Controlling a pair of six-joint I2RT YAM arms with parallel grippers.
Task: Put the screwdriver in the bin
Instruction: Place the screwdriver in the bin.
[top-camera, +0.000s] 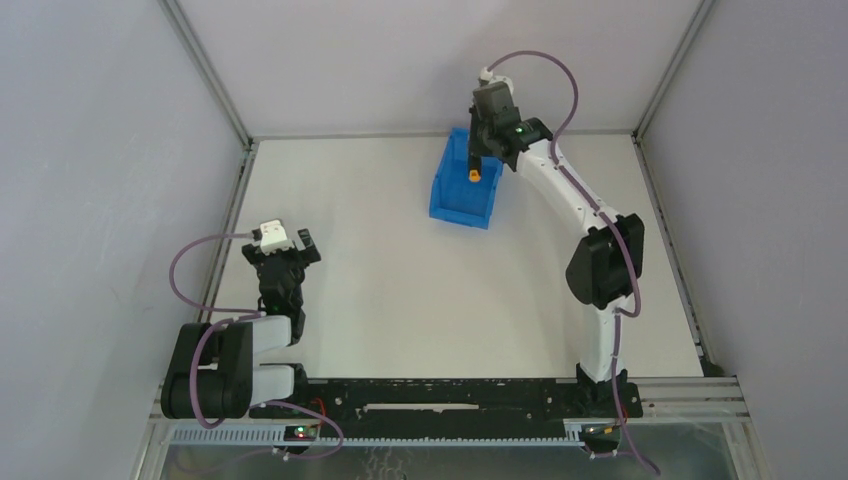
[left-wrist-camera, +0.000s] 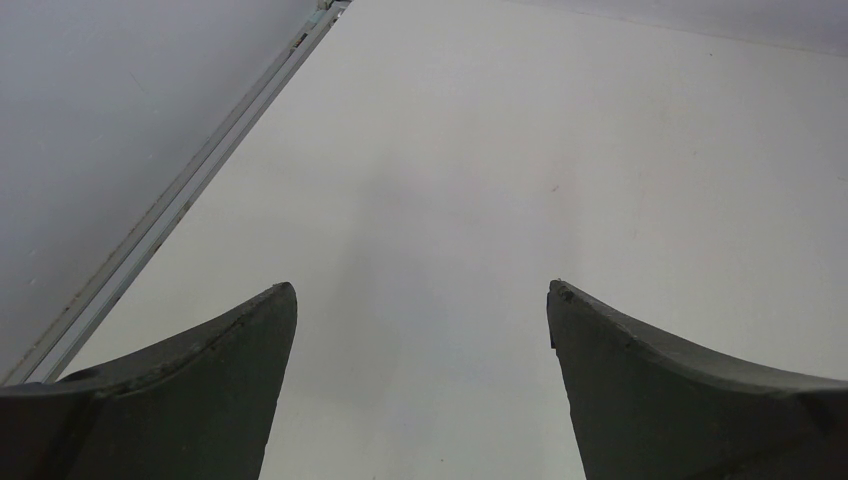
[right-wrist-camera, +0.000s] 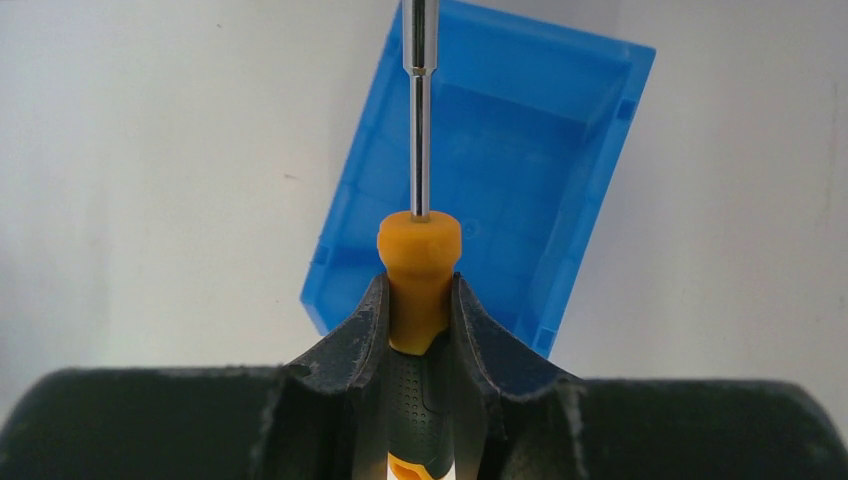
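Two arms show in the top view. The right tool (top-camera: 486, 152) hangs over the bin (top-camera: 455, 205), gripping the screwdriver (top-camera: 474, 176), whose orange end shows above the bin's right half. Whether the screwdriver touches the bin cannot be told from here. The bin stands on the tabletop (top-camera: 400, 290). The left tool (top-camera: 283, 252) sits well apart from the bin, on its near left, low over the tabletop.

In the left wrist view the bin is out of sight. The left tool (left-wrist-camera: 420, 300) is spread wide, its two dark fingers (left-wrist-camera: 220, 380) at either side of the picture with only bare tabletop (left-wrist-camera: 520, 150) between them. A metal rail (left-wrist-camera: 180, 200) runs along the tabletop's edge on the left.

In the right wrist view the right tool (right-wrist-camera: 418, 290) is closed narrowly on the screwdriver (right-wrist-camera: 420, 250), its fingers (right-wrist-camera: 350, 350) pressing the handle from both sides just behind the orange collar. The black-and-orange grip runs back between the fingers toward the camera. The silver shaft (right-wrist-camera: 421, 140) points straight away, crossing over the bin's (right-wrist-camera: 530, 130) open inside and over its far wall, and the tip runs out of the picture at the top. The bin lies below the screwdriver, turned at a slant in this view, with pale tabletop (right-wrist-camera: 150, 150) on both sides of it.
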